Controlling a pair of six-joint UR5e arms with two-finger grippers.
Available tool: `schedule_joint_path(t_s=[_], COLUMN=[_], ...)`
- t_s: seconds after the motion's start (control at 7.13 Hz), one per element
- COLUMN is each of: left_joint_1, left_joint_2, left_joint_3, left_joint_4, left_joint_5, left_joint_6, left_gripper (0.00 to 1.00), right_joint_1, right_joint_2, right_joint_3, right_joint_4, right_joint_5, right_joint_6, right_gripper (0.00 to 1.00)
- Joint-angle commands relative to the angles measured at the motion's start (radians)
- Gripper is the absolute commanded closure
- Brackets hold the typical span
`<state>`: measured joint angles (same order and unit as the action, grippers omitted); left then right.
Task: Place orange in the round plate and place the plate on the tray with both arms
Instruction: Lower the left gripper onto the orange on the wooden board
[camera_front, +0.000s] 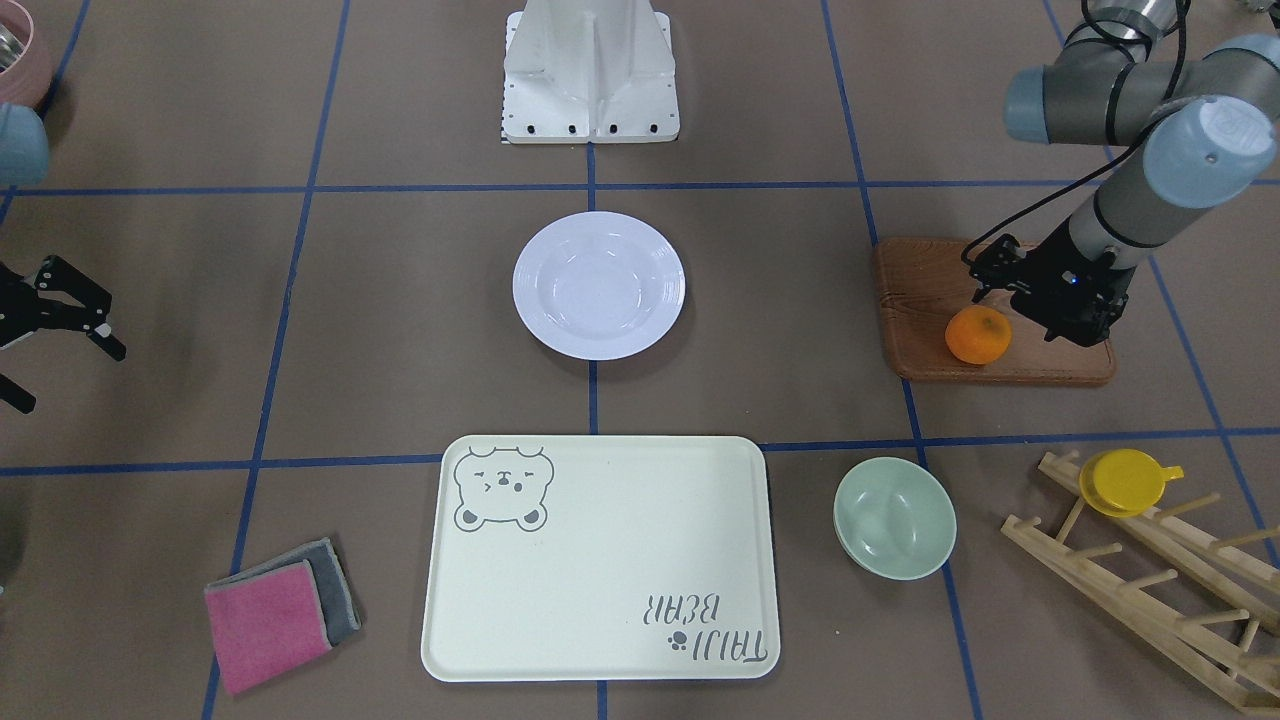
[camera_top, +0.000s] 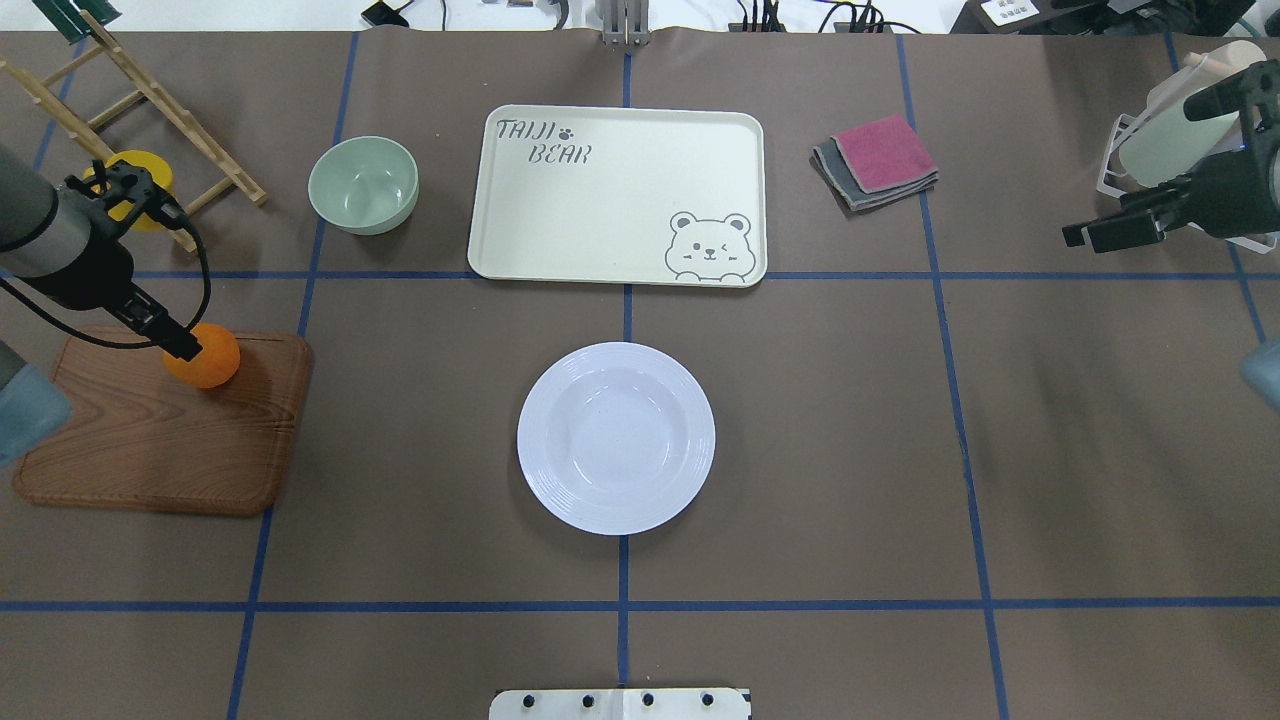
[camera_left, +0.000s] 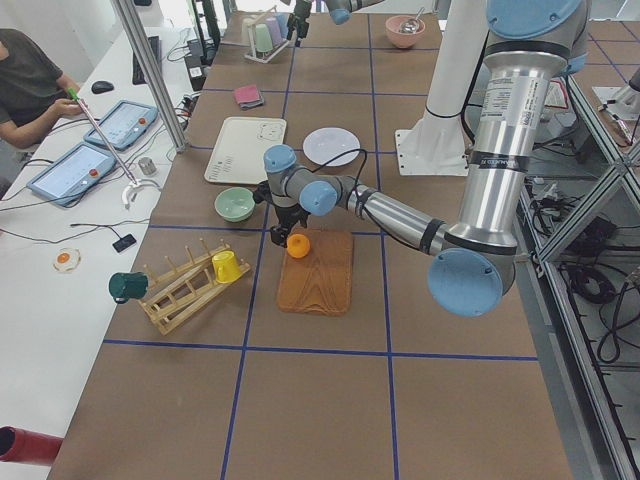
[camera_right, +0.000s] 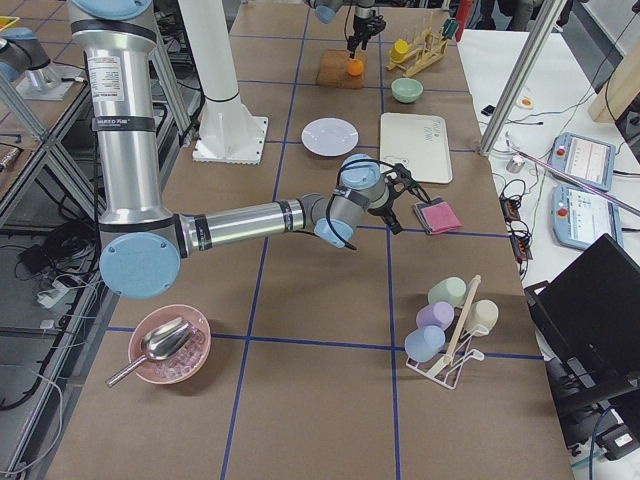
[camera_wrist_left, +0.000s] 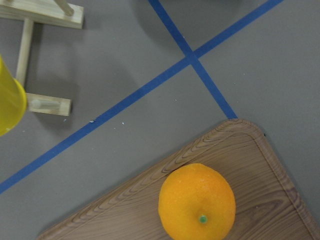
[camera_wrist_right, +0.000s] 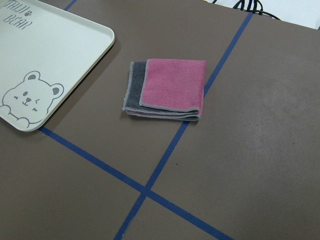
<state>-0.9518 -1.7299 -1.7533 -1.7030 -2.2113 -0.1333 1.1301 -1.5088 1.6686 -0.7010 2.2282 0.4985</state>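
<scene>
Wooden board (camera_top: 150, 440): brown and grain-patterned, at the robot's left end of the table (camera_top: 900, 450). It carries the orange (camera_top: 205, 357) near its far rounded corner.
Neighbours: a pale-green bowl (camera_top: 362, 185) stands near the short edge of the tray (camera_top: 610, 200), beyond the board. A wooden peg rack (camera_top: 150, 95) with a yellow cup (camera_front: 1125, 482) lies farther left. Folded pink and grey cloths (camera_top: 878, 160) lie off the tray's opposite short edge.
In the way: from overhead, the left gripper (camera_top: 178, 340) crosses the orange's far-left side and hides a sliver of it.
Left jaws: they hang low over the board right at the fruit, spread wide.
Right jaws: the right gripper (camera_front: 70, 378) hovers at the table's right side, well apart from the plate, spread wide and holding nothing.
Left wrist view only: a tiny green stem dot on the orange, and the board's grooved rim around it.
Right wrist view only: the cloths' stitched edges, beside the tray's bear-face corner.
Side views: a person (camera_left: 30, 80) seated at tablets, a rack of pastel cups (camera_right: 450, 330) and a pink bowl with a metal scoop (camera_right: 168, 345).
Fruit's look: small, round, bright orange, with dimpled skin.
Plate: the round plate (camera_top: 615, 437) is white with a ridged rim and sits empty at the table's middle, between the robot's base and the tray.
</scene>
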Motion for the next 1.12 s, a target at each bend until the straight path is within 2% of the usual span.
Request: schedule_joint_path(t_s=[0.0,0.28,0.98], left_joint_1=[0.025,0.025,0.039], left_joint_2=[-0.022,-0.028,-0.034], left_joint_3=[0.078,0.120,0.109], left_joint_4=[-0.059,-0.107,-0.107], left_joint_5=[0.004,0.002,0.010], left_joint_6=[0.000,-0.005,-0.042], left_gripper=[0.01,0.01,0.01], right_joint_1=[-0.013,-0.016,-0.019], right_joint_2=[-0.001,-0.002,-0.005], right_joint_3=[-0.001,-0.003,-0.003], right_joint_4=[0.000,0.000,0.002], right_joint_5=[-0.022,-0.024,-0.035], right_joint_6=[0.002,0.002,0.002], right_gripper=[0.00,0.00,0.00])
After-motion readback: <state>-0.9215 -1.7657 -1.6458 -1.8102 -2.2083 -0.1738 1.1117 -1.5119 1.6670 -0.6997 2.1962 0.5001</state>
